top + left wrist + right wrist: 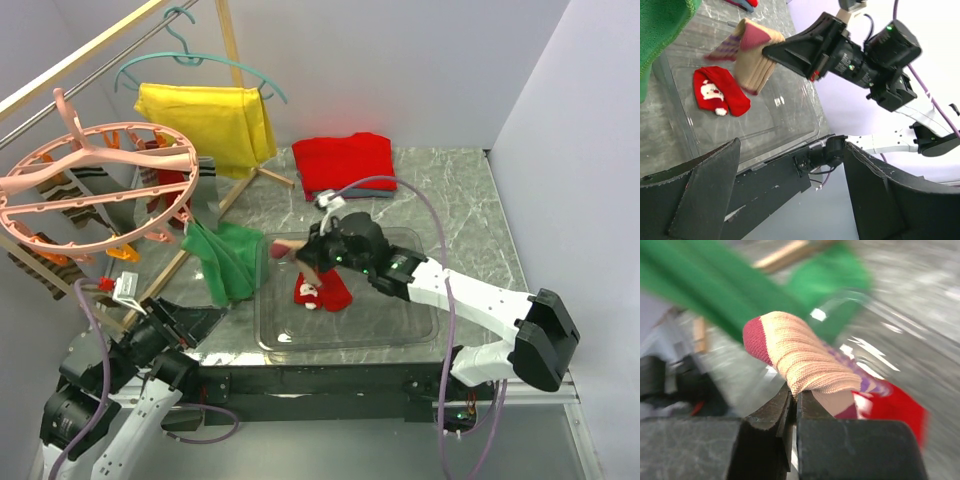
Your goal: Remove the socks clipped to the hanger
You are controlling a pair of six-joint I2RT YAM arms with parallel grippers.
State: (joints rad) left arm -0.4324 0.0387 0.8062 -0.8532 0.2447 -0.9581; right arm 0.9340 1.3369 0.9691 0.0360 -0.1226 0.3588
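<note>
My right gripper (308, 252) is shut on a tan sock with a pink toe and purple stripes (805, 357), held above the clear tray (420, 335). The same sock shows in the left wrist view (752, 57). A red sock with a white figure (320, 290) lies in the tray; it also shows in the left wrist view (720, 92). The pink ring hanger (95, 185) hangs at the upper left with several striped socks (85, 205) still clipped to it. My left gripper (790, 190) is open and empty, raised at the near left edge.
A green cloth (225, 260) hangs beside the tray's left rim. A yellow shirt (210, 120) hangs on a teal coat hanger (190, 55). A folded red garment (345, 160) lies at the back. A wooden rack leg (200, 235) slants across the left.
</note>
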